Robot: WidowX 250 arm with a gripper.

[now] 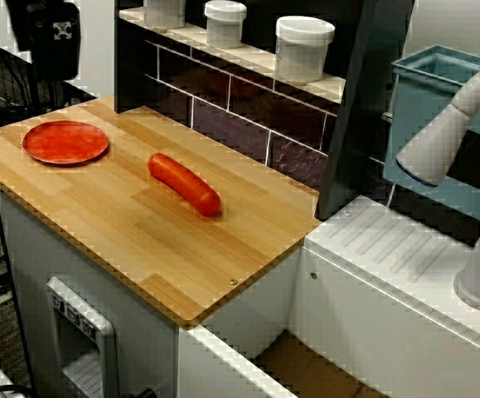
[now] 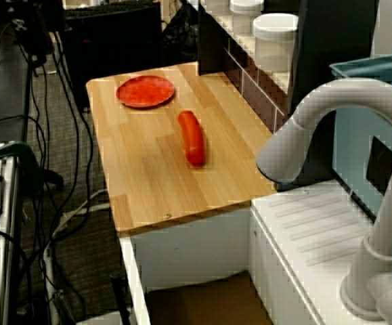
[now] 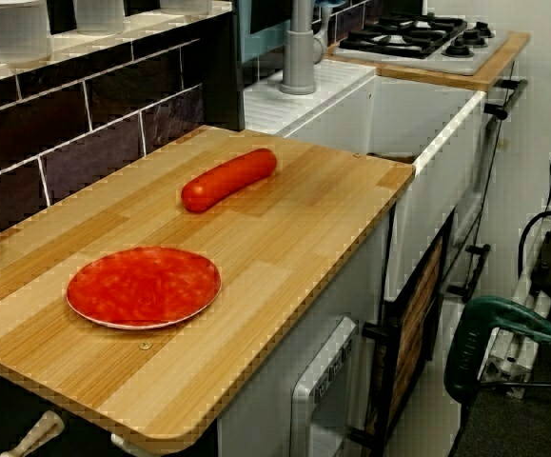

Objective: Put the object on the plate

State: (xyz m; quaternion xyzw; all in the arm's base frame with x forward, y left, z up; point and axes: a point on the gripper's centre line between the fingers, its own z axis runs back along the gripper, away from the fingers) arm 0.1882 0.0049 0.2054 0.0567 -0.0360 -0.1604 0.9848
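The object, a glossy red-orange toy sausage [image 1: 184, 184] [image 2: 193, 138] [image 3: 228, 179], lies flat near the middle of the wooden counter [image 1: 140, 240]. The plate [image 1: 65, 142] [image 2: 145, 91] [image 3: 143, 286], small, round and red-orange, sits bare at the counter's far left end, about a sausage length from the object. A black part of the arm [image 1: 53, 37] hangs at the top left, above and behind the plate, well away from both. Its fingers cannot be made out, and nothing is seen held.
A dark tiled back wall [image 1: 223, 108] with a shelf of white jars [image 1: 304, 46] runs behind the counter. To the right are a white sink top [image 1: 405, 249], a grey faucet [image 2: 331, 122] and a blue bin [image 1: 438, 108]. Cables [image 2: 40, 169] hang beyond the left edge.
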